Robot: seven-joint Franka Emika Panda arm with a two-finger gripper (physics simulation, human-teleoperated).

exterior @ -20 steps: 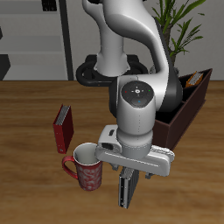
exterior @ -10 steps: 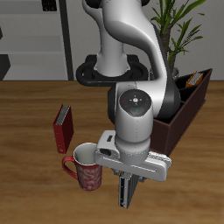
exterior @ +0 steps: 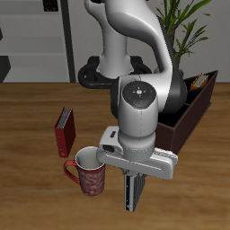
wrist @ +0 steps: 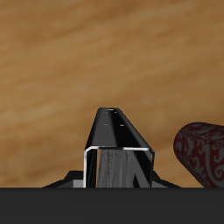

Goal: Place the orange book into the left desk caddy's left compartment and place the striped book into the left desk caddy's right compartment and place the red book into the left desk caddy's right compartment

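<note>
The end effector (exterior: 132,182) pinches the striped book (exterior: 131,193) above the wooden surface (exterior: 27,135), near its front edge. Behind the surface stand a shelf unit (exterior: 36,40) and a plant (exterior: 184,27).

Nothing readable here, honestly. No words, numbers, logos or labels come through in either view. The red book (exterior: 64,131) shows a plain maroon cover, no title I can make out. The mug (exterior: 88,172) has a dark red pattern all over it, but it's just blotchy decoration, not letters. The striped book (wrist: 118,144) shows pale stripes and a dark spine, no print on it. The robot arm's casing (exterior: 142,99) is plain white and grey with a few small dots on the round joint cap, no brand mark. The left desk caddy (exterior: 187,119) is bare dark brown.
</note>
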